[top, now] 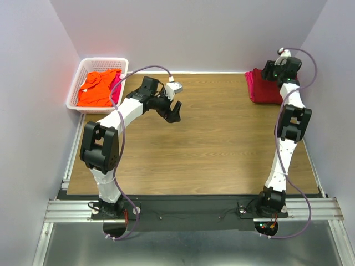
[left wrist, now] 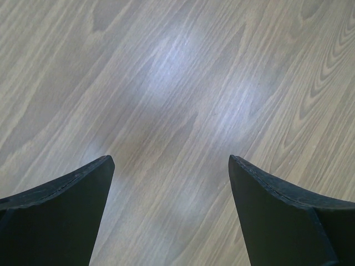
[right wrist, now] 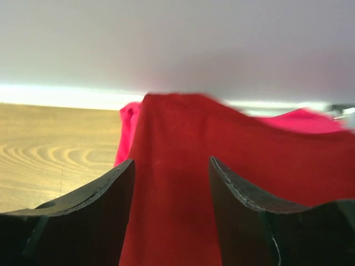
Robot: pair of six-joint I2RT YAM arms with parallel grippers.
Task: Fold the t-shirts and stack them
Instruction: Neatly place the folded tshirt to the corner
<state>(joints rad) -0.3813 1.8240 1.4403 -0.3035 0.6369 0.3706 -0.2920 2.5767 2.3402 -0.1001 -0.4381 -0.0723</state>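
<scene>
**Right gripper at the dark red shirt**

From above, your right fingertips hide behind the wrist. Up close, its jaws stand half apart, gripping nothing visible; the shirt lies just beyond, atop a pink shirt. Your left gripper gapes wide over the table.

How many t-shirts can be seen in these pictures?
4. An orange shirt lies over a pink shirt in the basket; a dark red shirt lies on a magenta shirt at the far right corner. Others may be hidden.
</scene>
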